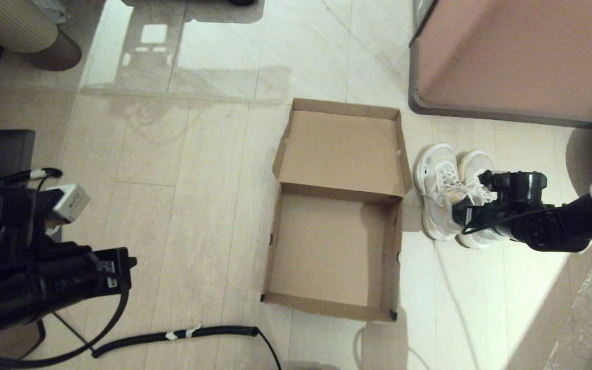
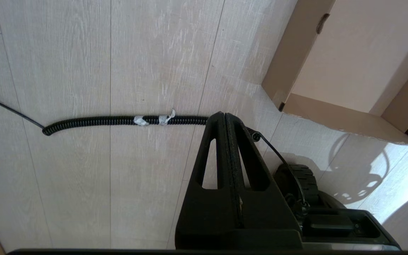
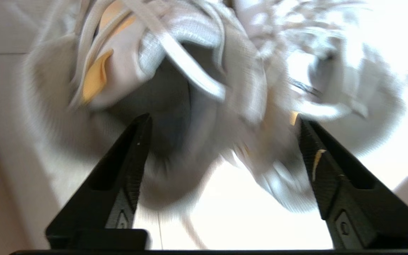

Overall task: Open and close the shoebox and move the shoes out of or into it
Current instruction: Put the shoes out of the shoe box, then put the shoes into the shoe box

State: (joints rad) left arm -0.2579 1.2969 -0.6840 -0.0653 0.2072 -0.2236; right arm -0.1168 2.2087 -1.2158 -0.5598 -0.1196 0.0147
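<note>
Open shoebox [image 1: 334, 210] on floor, shoes [image 1: 447, 192] beside it.
Right gripper [image 3: 221, 141] spread wide over shoes, gripping nothing; left gripper [image 2: 225, 122] closed, empty.

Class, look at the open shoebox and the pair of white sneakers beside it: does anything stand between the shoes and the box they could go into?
Only the box's own side wall. The shoes stand together on the floor just outside the shoebox, whose lid lies folded back and whose tray shows nothing inside. The right gripper, open, is right at the shoes. The left gripper is shut, parked away.
</note>
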